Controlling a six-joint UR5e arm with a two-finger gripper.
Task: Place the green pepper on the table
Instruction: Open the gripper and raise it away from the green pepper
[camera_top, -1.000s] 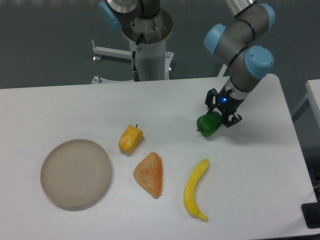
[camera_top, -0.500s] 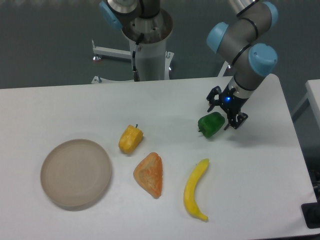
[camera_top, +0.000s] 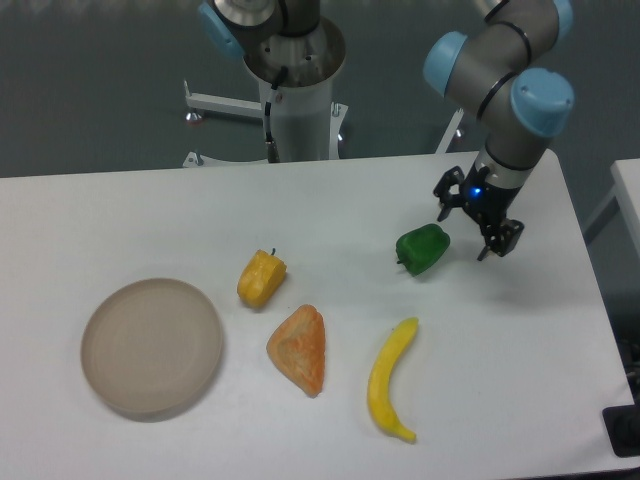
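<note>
The green pepper (camera_top: 421, 249) lies on the white table (camera_top: 330, 210), right of centre, glossy and dark green. My gripper (camera_top: 474, 232) hangs a little to its right and slightly higher, open, with nothing between its fingers. It is apart from the pepper, with a small gap of tabletop showing between them.
A yellow pepper (camera_top: 261, 279) lies left of centre, an orange bread slice (camera_top: 299, 349) below it, and a banana (camera_top: 390, 380) toward the front. A round beige plate (camera_top: 152, 346) sits at the left. The robot base (camera_top: 295, 90) stands behind the table's far edge.
The gripper has let go of the green pepper and drawn back to the right and slightly up. The pepper stays resting on the table where it was released.
</note>
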